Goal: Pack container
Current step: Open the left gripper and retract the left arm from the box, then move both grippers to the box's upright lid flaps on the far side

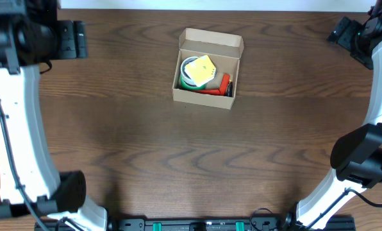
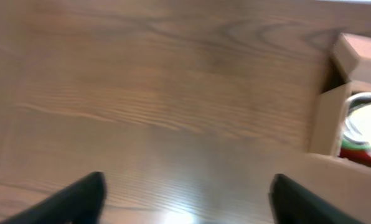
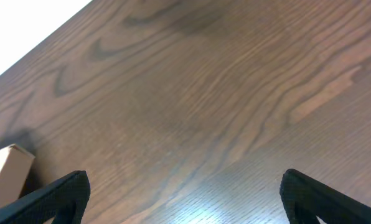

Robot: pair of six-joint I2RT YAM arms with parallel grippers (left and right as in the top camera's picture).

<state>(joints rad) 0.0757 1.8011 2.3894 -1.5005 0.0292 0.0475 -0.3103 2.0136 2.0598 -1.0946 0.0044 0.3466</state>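
Note:
The container (image 1: 206,99), a tan cardboard box with its flap lid open at the far side, sits on the table at centre back. Inside lie a green and white tape roll (image 1: 190,78), a yellow pad (image 1: 202,69) on top of it, and a red tool (image 1: 218,86). The box's corner also shows at the right of the left wrist view (image 2: 327,124) and at the lower left of the right wrist view (image 3: 8,163). My left gripper (image 2: 185,202) is open and empty over bare wood, left of the box. My right gripper (image 3: 184,198) is open and empty, right of the box.
The dark wooden table (image 1: 146,154) carries nothing else. Its far edge (image 1: 178,9) meets a white surface. The left arm (image 1: 24,128) runs along the left side and the right arm (image 1: 370,128) along the right side.

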